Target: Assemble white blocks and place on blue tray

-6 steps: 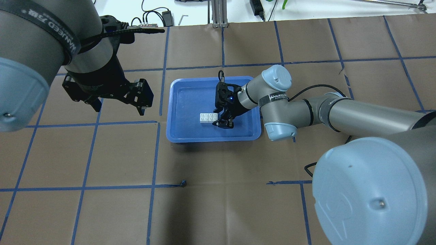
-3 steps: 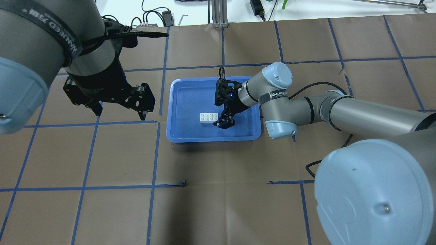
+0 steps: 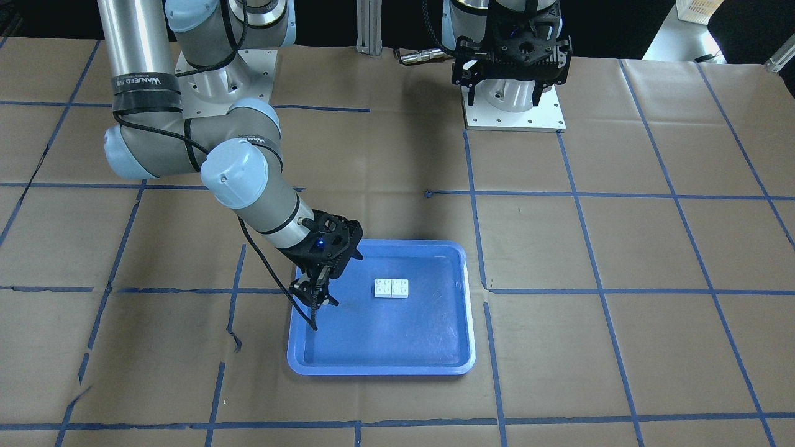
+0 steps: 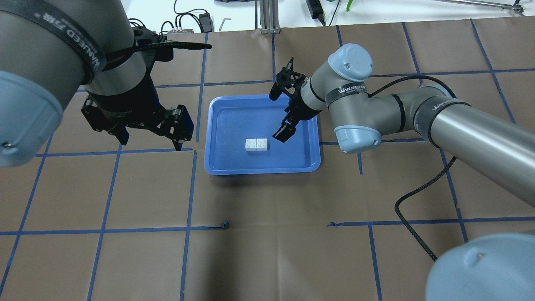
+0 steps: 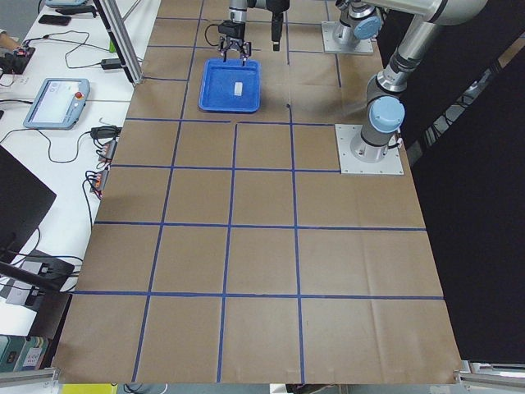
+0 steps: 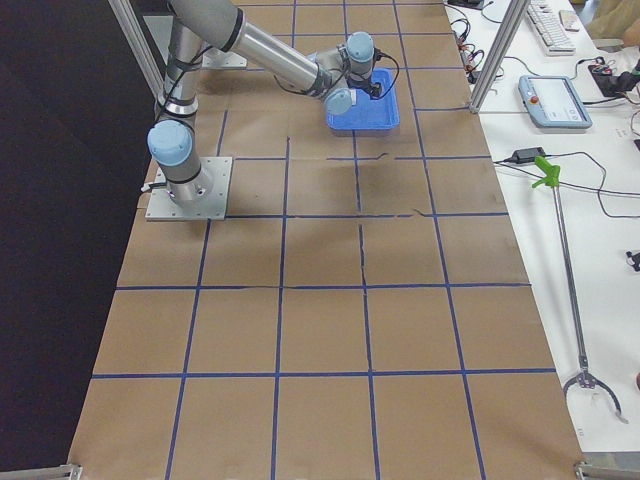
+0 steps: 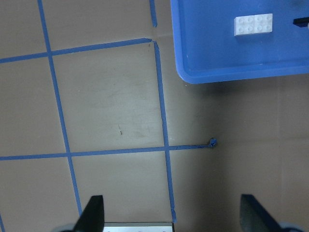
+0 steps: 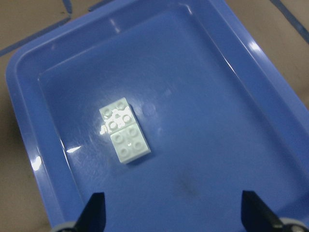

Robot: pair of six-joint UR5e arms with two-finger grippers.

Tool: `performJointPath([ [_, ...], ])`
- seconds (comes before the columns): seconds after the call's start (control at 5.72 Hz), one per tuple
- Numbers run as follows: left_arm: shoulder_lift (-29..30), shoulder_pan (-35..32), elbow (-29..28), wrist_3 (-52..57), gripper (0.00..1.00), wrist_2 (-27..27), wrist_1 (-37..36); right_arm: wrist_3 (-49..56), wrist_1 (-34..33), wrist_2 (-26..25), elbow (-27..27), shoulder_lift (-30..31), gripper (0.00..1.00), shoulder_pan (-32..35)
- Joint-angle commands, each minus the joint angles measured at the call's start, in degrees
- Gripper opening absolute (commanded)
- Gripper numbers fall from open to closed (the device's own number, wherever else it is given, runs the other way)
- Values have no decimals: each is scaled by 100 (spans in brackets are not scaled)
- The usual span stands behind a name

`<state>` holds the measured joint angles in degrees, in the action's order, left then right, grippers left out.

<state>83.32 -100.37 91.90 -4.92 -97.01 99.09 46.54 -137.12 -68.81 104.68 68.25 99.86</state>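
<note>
The two white blocks (image 4: 256, 144) lie joined side by side, studs up, on the floor of the blue tray (image 4: 234, 117). They also show in the front view (image 3: 391, 288), the right wrist view (image 8: 124, 130) and the left wrist view (image 7: 253, 25). My right gripper (image 4: 283, 133) is open and empty. It hovers above the tray's right part, apart from the blocks, and shows in the front view (image 3: 313, 295). My left gripper (image 4: 150, 137) is open and empty, high over the table left of the tray.
The tray (image 3: 385, 347) sits on brown paper with a blue tape grid. A small tape scrap (image 4: 225, 225) lies on the near side of the tray. A black cable (image 4: 418, 196) hangs from my right arm. Cables and a pendant (image 5: 57, 103) lie beyond the table's far edge.
My right gripper has lifted off and drawn back to the right and far side, away from the blocks. The blocks stay put. My left gripper has drifted slightly right.
</note>
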Motion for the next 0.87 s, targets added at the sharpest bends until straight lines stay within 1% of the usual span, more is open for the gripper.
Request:
performJointPath([
  [0.0, -88, -18, 12, 0, 99, 24, 49, -1491, 666, -754, -17, 337, 100, -90],
  [0.17, -131, -26, 3, 0, 99, 33, 118, -1942, 1383, -1044, -17, 669, 100, -247],
  [0.35, -132, -9, -40, 0, 99, 42, 93, -2625, 2121, -1090, -26, 1055, 100, -631],
  [0.52, -141, -9, -14, 0, 99, 7, 93, -2719, 3199, -1143, -270, 1407, 100, -948],
  [0.7, -176, -18, 21, 0, 99, 6, 119, -3686, 4175, -1709, -1012, 1480, 100, -960],
])
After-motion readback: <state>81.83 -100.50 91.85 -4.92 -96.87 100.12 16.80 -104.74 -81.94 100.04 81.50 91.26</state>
